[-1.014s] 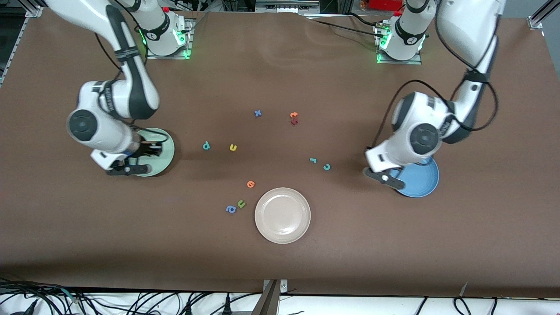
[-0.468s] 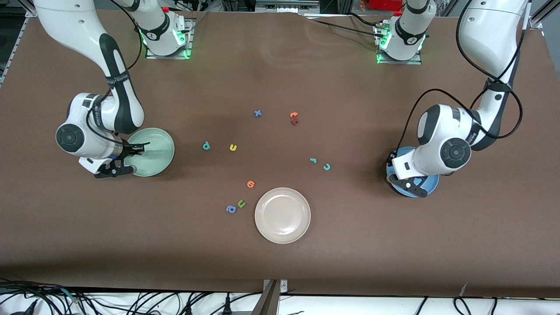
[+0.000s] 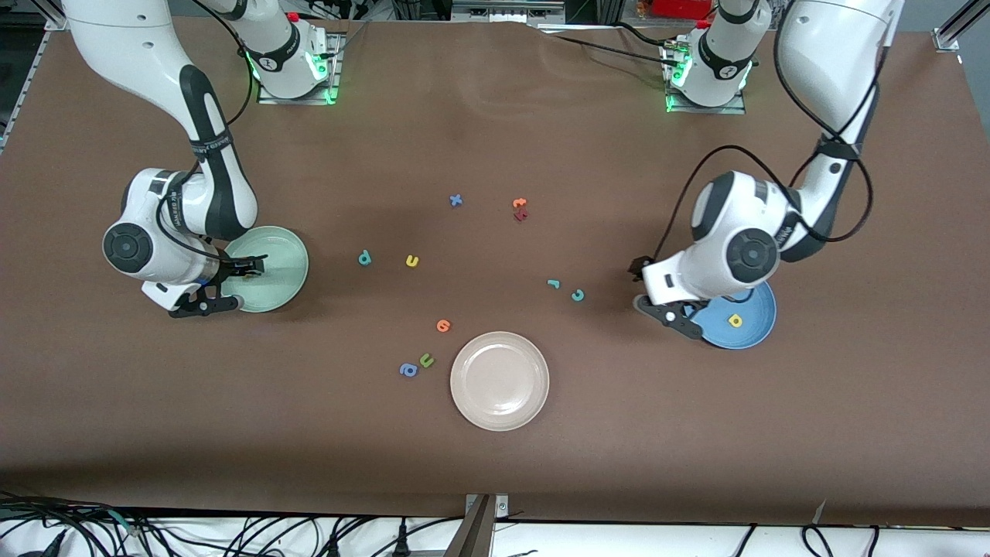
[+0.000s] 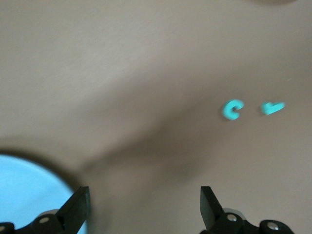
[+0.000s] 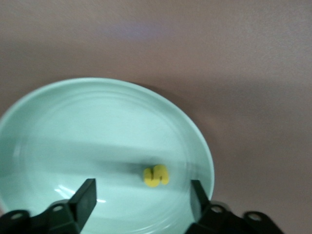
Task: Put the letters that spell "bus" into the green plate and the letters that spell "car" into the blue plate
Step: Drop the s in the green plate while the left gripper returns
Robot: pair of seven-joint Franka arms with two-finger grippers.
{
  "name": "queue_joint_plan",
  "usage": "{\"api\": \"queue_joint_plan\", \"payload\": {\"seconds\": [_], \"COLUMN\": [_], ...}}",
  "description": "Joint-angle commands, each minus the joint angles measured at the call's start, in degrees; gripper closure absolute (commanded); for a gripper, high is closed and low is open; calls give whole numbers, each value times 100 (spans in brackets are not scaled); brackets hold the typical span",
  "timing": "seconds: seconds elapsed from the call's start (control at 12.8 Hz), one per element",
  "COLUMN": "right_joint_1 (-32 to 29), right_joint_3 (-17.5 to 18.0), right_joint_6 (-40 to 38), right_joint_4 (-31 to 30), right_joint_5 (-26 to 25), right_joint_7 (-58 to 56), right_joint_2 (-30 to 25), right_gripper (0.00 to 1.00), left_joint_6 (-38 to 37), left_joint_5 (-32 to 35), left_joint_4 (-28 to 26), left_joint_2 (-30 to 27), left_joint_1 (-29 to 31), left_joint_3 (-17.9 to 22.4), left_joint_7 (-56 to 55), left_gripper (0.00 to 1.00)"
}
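The yellow s (image 5: 156, 175) now lies in the green plate (image 5: 58, 131), dropped from my right gripper (image 5: 139, 202), which a second ago was clamped and now hangs spread and empty just above it. At the left arm's end of the table, the yellow a (image 3: 735, 319) rests in the blue plate (image 3: 754, 333); my left gripper (image 4: 144, 204) has released it and swung off the plate's rim, jaws wide, toward the teal c (image 4: 232, 109) and teal r (image 4: 272, 107). So each word has one letter home. The teal b (image 3: 364, 257) and yellow u (image 3: 412, 261) wait mid-table, apart from both plates.
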Motion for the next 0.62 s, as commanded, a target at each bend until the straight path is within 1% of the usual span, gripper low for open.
{"api": "queue_joint_plan", "payload": {"seconds": [0.0,0.08,0.23,0.31,0.39,0.55], "right_joint_1": [87,87,87,87,87,96], "right_joint_3": [371,590,1143,1416,1671,2041], "right_joint_6": [-500,-588,-641,-572,-467,-46], "right_joint_4": [-20,-20,-20,-20,-20,-194], "right_joint_5": [63,63,63,63,63,63], "right_joint_7": [962,1427,2586,3166,3746,4706], "right_joint_2": [-651,-749,-820,-820,-776,-706], "right_gripper": [2,2,1,1,2,2], "left_joint_6": [281,439,782,949,1098,1389], "left_joint_5": [-24,-24,-33,-68,-86,-86], "left_joint_4": [101,92,75,75,75,57], "left_joint_2": [218,323,534,614,710,921], "left_joint_1": [-561,-676,-800,-913,-1001,-1151], "left_joint_3": [53,53,44,53,53,53], "left_joint_7": [-943,-1156,-1185,-1193,-1211,-1272], "left_gripper": [11,22,38,41,41,41]}}
